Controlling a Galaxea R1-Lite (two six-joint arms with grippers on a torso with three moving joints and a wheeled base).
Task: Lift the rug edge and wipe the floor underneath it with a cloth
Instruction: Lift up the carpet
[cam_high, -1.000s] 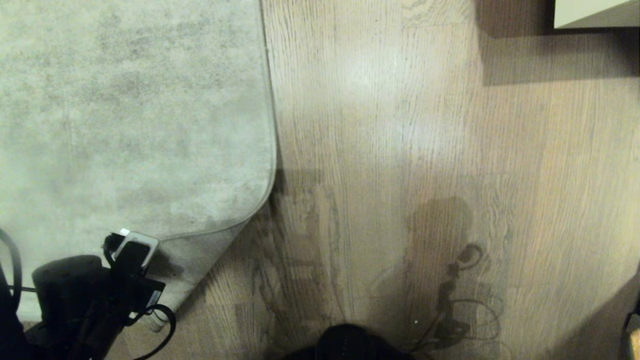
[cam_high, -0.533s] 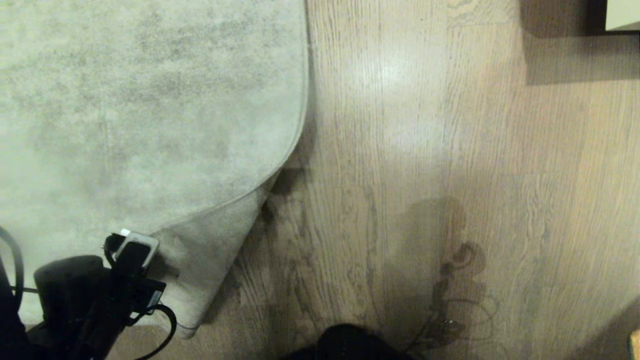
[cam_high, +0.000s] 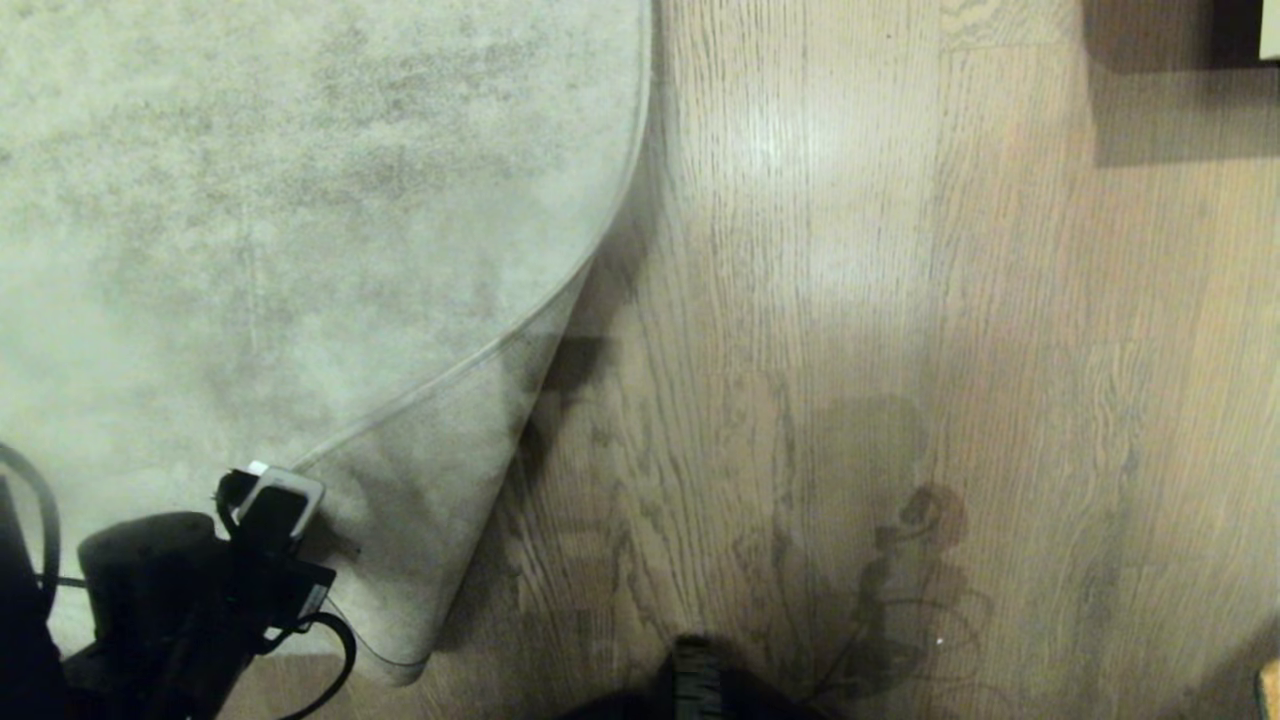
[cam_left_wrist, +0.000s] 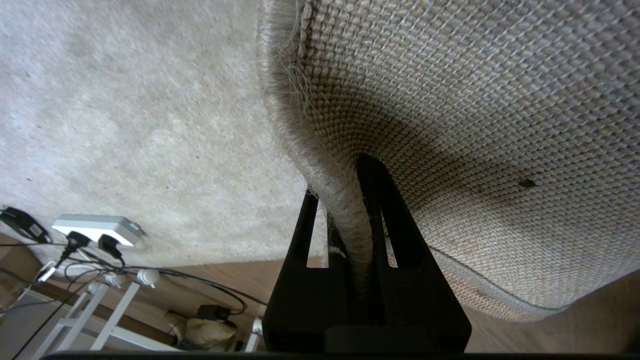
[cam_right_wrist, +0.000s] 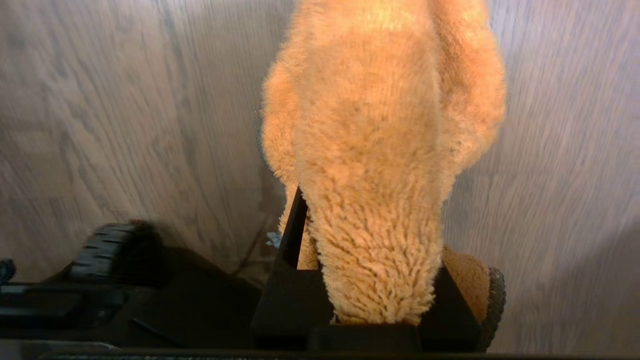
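Gripping: left gripper (cam_left_wrist: 350, 200) pinches the rug edge (cam_left_wrist: 345, 210), corner folded back, woven backing (cam_left_wrist: 475, 125) up.
Holding: right gripper (cam_right_wrist: 370, 270) is clamped on the cloth (cam_right_wrist: 380, 125), hanging above the floor (cam_high: 850, 250).
Location: rug (cam_high: 300, 200) left in head view.

Wood-grain planks (cam_high: 850, 250) run away from the camera, pale brown with dark grain lines. A soft glare (cam_high: 775, 150) lies on the boards at the far side. At the far right corner a pale piece of furniture (cam_high: 1235, 30) casts a square shadow (cam_high: 1180, 110). Beyond the carpet, a white power strip (cam_left_wrist: 95, 227) with black plugs lies beside tangled cables (cam_left_wrist: 175, 280) and white frame legs (cam_left_wrist: 107, 320).
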